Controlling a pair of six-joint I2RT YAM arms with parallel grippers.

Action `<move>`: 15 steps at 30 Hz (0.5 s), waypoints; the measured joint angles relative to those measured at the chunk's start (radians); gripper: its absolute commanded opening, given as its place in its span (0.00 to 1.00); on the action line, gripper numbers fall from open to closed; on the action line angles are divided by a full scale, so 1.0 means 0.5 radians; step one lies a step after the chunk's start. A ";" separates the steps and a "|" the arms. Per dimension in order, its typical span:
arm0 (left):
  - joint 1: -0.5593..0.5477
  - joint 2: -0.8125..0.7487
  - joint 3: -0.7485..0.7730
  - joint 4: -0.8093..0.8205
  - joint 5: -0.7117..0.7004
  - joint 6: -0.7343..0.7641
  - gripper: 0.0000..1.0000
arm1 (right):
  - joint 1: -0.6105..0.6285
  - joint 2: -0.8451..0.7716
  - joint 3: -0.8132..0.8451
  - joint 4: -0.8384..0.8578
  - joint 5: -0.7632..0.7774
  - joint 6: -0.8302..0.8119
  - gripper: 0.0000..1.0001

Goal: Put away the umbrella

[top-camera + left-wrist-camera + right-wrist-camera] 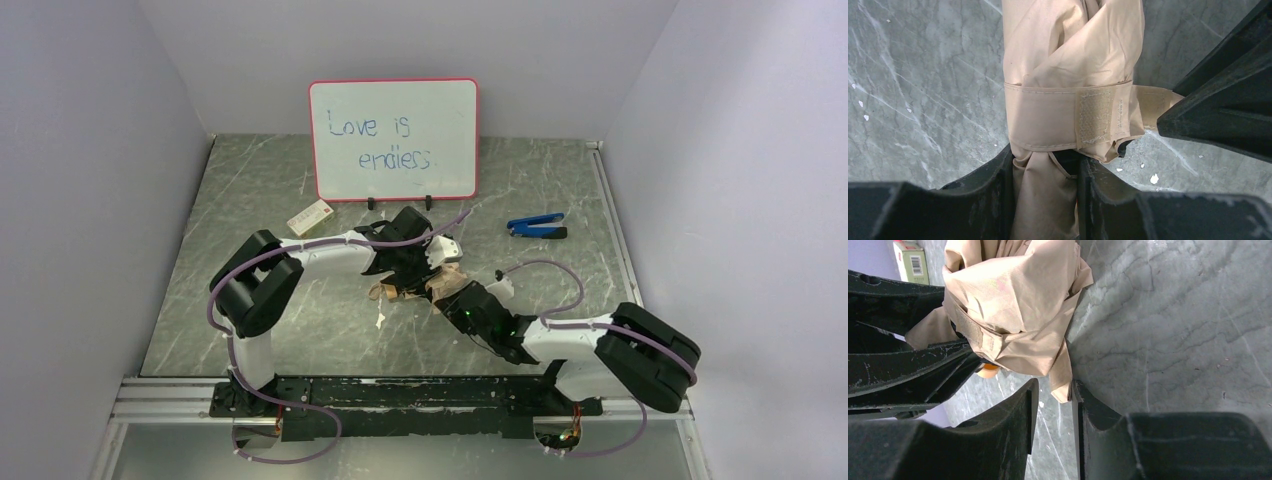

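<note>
The umbrella [432, 286] lies folded as a tan bundle at mid-table between both arms. In the left wrist view its strap [1048, 122] wraps round the umbrella [1068, 60], with a velcro patch [1094, 120] on the strap's outer face. My left gripper [1045, 159] is shut on the bundle's narrow end just below the strap. My right gripper [1055, 386] stands open beside the umbrella [1018, 300]; a hanging fabric tip [1064, 382] touches its right finger, and bare table shows through the gap. A bit of orange handle [989, 370] peeks out under the fabric.
A whiteboard [393, 140] stands at the back. A blue-black clip tool [537, 226] lies to the right of it and a small white-red box [310, 216] to the left. A white scrap [380, 321] lies near the bundle. Walls close in on three sides.
</note>
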 measured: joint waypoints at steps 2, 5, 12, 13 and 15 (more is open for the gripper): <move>0.000 0.000 0.000 0.000 -0.001 0.000 0.05 | 0.000 0.027 0.000 0.041 0.005 0.000 0.34; 0.000 0.000 0.000 0.000 -0.001 0.001 0.05 | 0.000 0.071 0.000 0.105 0.011 -0.001 0.33; -0.001 0.000 0.000 0.000 -0.002 0.001 0.05 | -0.004 0.135 -0.010 0.203 0.009 -0.011 0.25; -0.001 0.000 0.000 0.000 -0.002 0.001 0.05 | -0.004 0.140 -0.011 0.210 0.009 -0.017 0.23; -0.001 0.000 0.000 -0.001 -0.002 0.001 0.05 | -0.006 0.148 -0.014 0.219 0.009 -0.024 0.19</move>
